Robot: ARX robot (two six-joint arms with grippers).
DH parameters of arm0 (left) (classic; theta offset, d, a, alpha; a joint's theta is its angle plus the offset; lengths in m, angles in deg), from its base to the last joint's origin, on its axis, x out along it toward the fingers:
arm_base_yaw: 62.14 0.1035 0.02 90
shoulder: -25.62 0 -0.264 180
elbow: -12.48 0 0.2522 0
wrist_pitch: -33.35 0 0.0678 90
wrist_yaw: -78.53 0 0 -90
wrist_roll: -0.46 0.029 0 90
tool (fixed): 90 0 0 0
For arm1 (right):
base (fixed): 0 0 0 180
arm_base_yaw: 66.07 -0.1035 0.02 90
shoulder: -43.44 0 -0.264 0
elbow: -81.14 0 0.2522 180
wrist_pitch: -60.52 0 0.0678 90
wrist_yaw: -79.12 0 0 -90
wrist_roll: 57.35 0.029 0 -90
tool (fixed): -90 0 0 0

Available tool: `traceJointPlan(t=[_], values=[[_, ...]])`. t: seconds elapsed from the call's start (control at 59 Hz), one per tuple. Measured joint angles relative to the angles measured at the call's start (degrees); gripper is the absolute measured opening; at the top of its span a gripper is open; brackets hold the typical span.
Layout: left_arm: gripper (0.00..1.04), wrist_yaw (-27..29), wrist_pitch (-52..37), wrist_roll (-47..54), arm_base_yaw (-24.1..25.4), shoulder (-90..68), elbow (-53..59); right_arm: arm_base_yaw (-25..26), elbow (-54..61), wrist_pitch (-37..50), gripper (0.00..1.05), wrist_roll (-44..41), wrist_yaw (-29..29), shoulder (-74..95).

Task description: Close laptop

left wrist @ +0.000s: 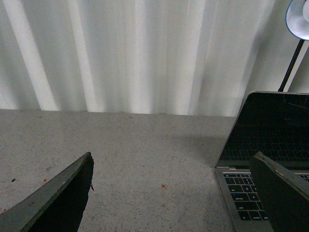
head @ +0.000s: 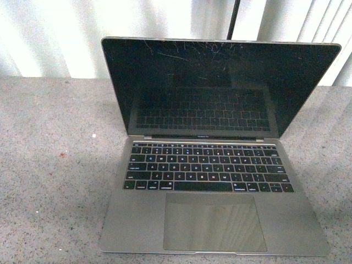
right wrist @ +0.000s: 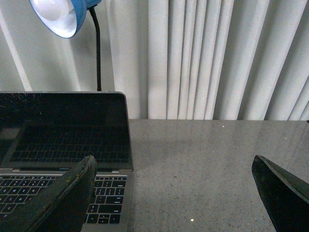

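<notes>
The grey-silver laptop [head: 214,220] stands open in the middle of the table, its scratched black screen [head: 220,82] upright and facing me, black keyboard and big trackpad below. Neither arm shows in the front view. My left gripper [left wrist: 174,193] is open over bare table on the laptop's left side; one of its fingers [left wrist: 277,193] overlaps the laptop [left wrist: 263,145] in that view. My right gripper [right wrist: 176,193] is open over bare table on the laptop's right side, one finger [right wrist: 67,198] in front of the laptop's [right wrist: 63,130] keyboard corner. Nothing is between either pair of fingers.
The speckled grey table [head: 55,165] runs to a white curtain [left wrist: 135,53] at the back. A blue desk lamp [right wrist: 63,17] on a black gooseneck hangs behind the laptop's screen.
</notes>
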Motion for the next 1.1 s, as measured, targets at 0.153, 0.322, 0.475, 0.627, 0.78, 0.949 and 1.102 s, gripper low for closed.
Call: traceJointPlan(t=[0.153,0.322,0.475,0.627,0.78,0.949,1.102], values=[[0.98,0.0,0.0,0.0,0.0,0.0,0.0,0.0,0.0,0.0,0.97,0.0,0.0,0.0],[0.98,0.0,0.0,0.0,0.0,0.0,0.0,0.0,0.0,0.0,0.97,0.0,0.0,0.0],[0.98,0.0,0.0,0.0,0.0,0.0,0.0,0.0,0.0,0.0,0.97,0.0,0.0,0.0],[0.98,0.0,0.0,0.0,0.0,0.0,0.0,0.0,0.0,0.0,0.97,0.0,0.0,0.0],[0.98,0.0,0.0,0.0,0.0,0.0,0.0,0.0,0.0,0.0,0.97,0.0,0.0,0.0],[0.98,6.2,3.0,-3.5,-1.9,-1.9,-1.0,-1.0,-1.7,-4.3,0.97,0.9,5.0,2.1],[0.98,-1.0,-18.0,-14.5,0.2,-29.0,-9.0,5.4,-11.5,9.7,0.97,-3.5,-1.1,26.5]])
